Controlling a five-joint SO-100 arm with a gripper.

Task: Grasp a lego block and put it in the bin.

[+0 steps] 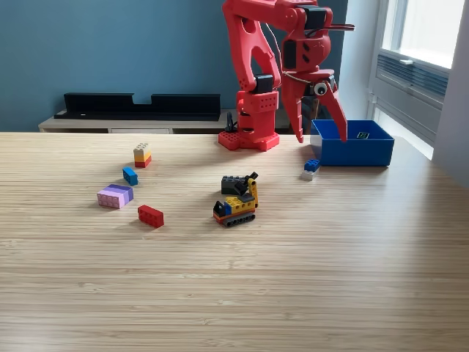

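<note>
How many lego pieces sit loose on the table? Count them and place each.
7: stacked block, blue, pink-purple, red, digger, dark grey behind it, blue-white beside the bin. Bin contents unclear.

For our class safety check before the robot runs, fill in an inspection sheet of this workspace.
Surface: pale wooden table, flat.
Job's things: blue bin at the exterior view's right; blue and white block just outside it; red block, pink-purple block, small blue block, stacked block at left.
Clutter: toy digger mid-table.
Grippers: red gripper open, empty, over the bin's near-left corner.
Cables: thin wire on the arm.
Surroundings: teal wall, window.
</note>
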